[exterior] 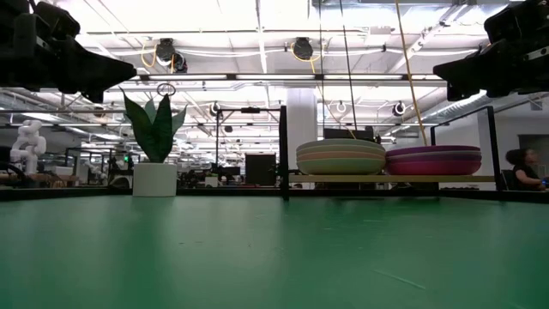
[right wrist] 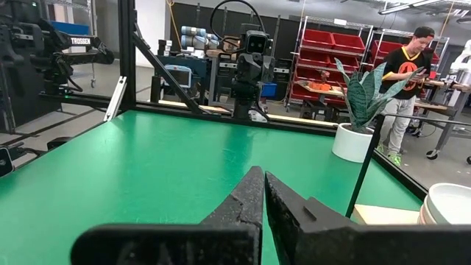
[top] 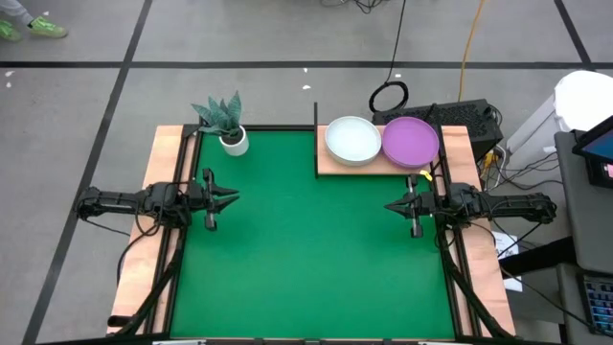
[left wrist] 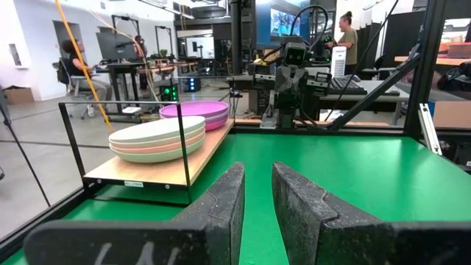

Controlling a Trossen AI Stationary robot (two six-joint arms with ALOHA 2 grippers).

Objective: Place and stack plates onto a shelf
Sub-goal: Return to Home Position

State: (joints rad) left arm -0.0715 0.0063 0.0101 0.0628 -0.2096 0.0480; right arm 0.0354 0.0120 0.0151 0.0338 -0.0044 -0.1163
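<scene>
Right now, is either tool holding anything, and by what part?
Nothing held. Left tool and right tool both hang empty over the mat; plates sit stacked on the shelf.

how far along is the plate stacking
Looks finished: two stacks sit on the shelf, one topped by a whitish plate, the other by a purple plate. Nothing in hand: left gripper and right gripper sit empty at the sides of the green mat. No plates lie on it.
</scene>
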